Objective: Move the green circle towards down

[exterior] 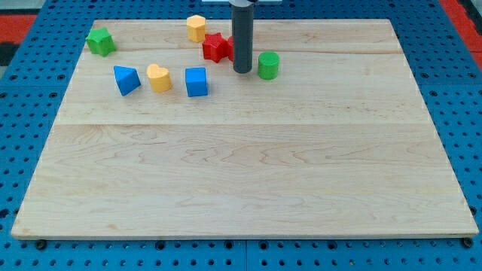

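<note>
In the upper middle of the frame, the rod's tip (242, 71) (no gripper fitted) stands just left of the green circle (268, 65); approach step, next it must get above the circle and push downward.

A light wooden table (241, 173) holds five scattered blocks near the blue cube (196, 81). A yellow heart (158, 77) and blue triangle (126, 79) sit to its left. A red star (216, 47), yellow hexagon (196, 28), and green star (99, 41) lie above it.
</note>
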`<action>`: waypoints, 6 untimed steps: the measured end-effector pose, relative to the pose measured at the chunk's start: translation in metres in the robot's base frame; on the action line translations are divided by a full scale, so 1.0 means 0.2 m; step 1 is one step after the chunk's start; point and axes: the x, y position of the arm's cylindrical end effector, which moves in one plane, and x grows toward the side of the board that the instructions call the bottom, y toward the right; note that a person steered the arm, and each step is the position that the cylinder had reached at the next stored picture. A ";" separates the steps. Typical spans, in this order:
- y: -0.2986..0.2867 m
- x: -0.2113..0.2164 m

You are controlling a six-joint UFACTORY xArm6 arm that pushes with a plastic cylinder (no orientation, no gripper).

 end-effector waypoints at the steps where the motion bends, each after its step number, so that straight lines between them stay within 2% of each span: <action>1: 0.00 -0.12; 2: 0.25 -0.10; 3: 0.34 0.06; 5: 0.50 0.11; 6: 0.48 0.30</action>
